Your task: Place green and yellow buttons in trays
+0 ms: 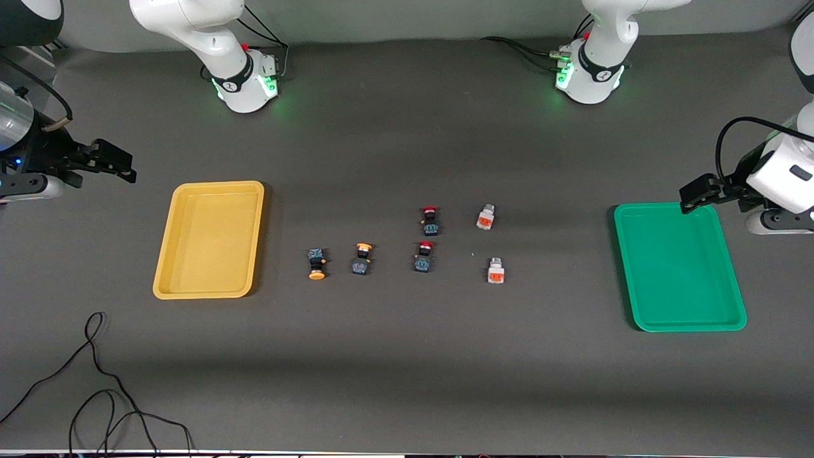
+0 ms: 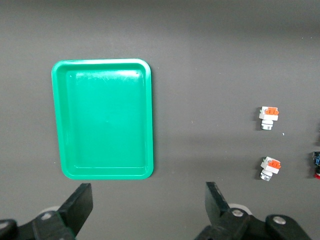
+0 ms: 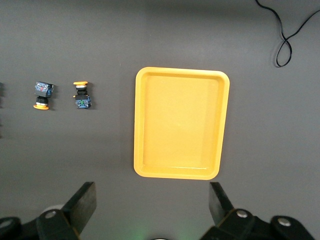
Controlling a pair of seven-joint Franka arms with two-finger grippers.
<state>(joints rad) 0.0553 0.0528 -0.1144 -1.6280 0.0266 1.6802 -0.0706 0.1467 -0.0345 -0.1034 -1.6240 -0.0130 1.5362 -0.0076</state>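
Dark grey matting covers the whole worktop (image 1: 407,381), with both of my bases along the upper edge of the front frame.

My left pincer (image 1: 690,194) hangs at the right margin of that frame, over the upper corner of the shallow green plastic tray (image 1: 679,267) with its raised rim; its jaws stand wide and carry nothing. My right pincer (image 1: 124,166) hangs at the left margin, above and outside the matching yellow plastic tray (image 1: 210,240), jaws likewise wide and empty. Neither arm has engaged a part.

Both trays are empty, their long axes running up and down the frame. All six switches lie in the middle band between them.

The two whitish-grey switches with orange-red blocks (image 1: 486,217) (image 1: 496,270) lie right of centre, one above the other, so they fall toward my left pincer, at the green tray's end. The two black-bodied switches with round orange-yellow caps (image 1: 317,263) (image 1: 362,258) lie left of centre, side by side and just apart, toward my right pincer. One points its cap down-frame, the other up-frame; both bodies run roughly parallel to the trays' long sides.

Two black red-capped switches (image 1: 430,220) (image 1: 424,256) sit between the pairs and are not wanted.

I judge each arm should take its nearer pair.
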